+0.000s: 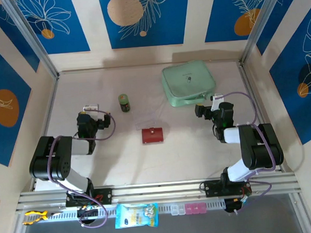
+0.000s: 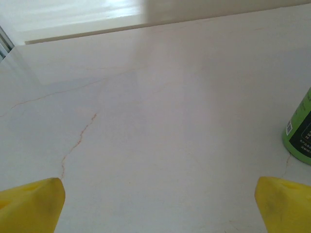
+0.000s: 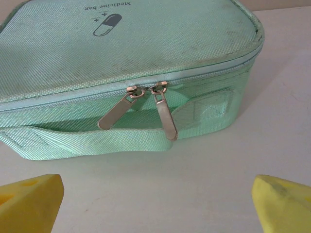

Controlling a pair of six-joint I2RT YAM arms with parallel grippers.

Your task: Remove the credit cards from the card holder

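Note:
The red card holder (image 1: 152, 135) lies closed on the table's middle, its snap tab on top; the credit cards are hidden from view. My left gripper (image 1: 90, 110) rests at the left, well apart from the holder, open with only bare tabletop between its yellow fingertips (image 2: 34, 204). My right gripper (image 1: 206, 105) rests at the right, also open, its yellow fingertips (image 3: 29, 201) spread over empty table just short of the mint-green pouch.
A mint-green medicine pouch (image 1: 188, 83) (image 3: 121, 63) with two zipper pulls sits at the back right. A small green bottle (image 1: 124, 103) (image 2: 299, 131) stands left of centre. Walls enclose the table on three sides; a blue packet (image 1: 136, 215) lies on the front rail.

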